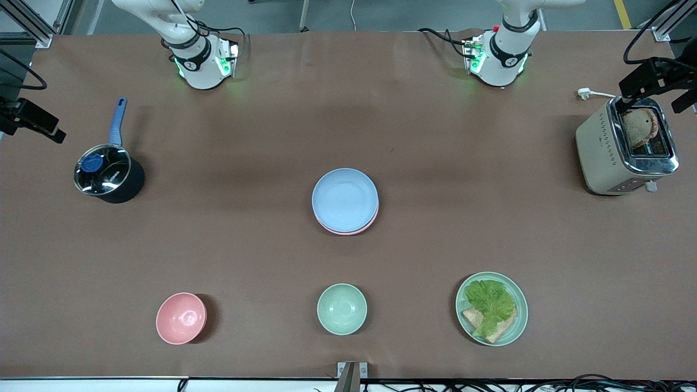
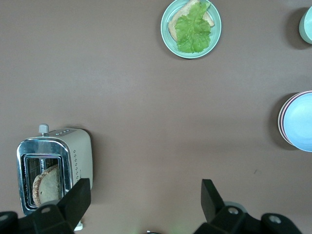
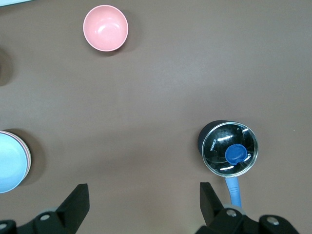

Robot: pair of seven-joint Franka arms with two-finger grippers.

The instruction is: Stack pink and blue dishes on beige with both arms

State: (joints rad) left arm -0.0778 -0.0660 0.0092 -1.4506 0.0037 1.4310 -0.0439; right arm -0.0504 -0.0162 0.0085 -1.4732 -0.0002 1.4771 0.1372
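Currently, I am keeping both arms drawn up at their bases along the worktop (image 1: 261, 136) edge farthest from the front camera; both are waiting. My left gripper (image 2: 146, 195) is hanging high over bare worktop between the toaster (image 2: 54, 170) and the plate stack, and its fingers (image 2: 210, 195) are standing wide apart, gripping nothing. My right gripper (image 3: 144, 197) is hanging high over bare worktop between the saucepan (image 3: 228, 148) and the stack, and its fingers (image 3: 78, 200) are likewise spread wide and empty.

The blue plate (image 1: 344, 199) is sitting at the middle of the worktop, on top of the pink plate (image 1: 348, 231), which is showing only as a thin rim at the edge nearer the front camera. The left wrist view is showing layered rims under the blue plate; I cannot tell from them whether the beige plate is lying at the bottom.

Nearer the front camera, a pink bowl (image 1: 181, 318), a mint-green bowl (image 1: 342, 308) and a mint-green plate (image 1: 520, 321) carrying lettuce (image 1: 490, 302) and bread (image 1: 474, 318) are standing in a row, well apart from one another. The toaster, with a slice of bread (image 1: 641, 126) in its slot, is standing at the left arm's end; the lidded saucepan is standing at the right arm's end.
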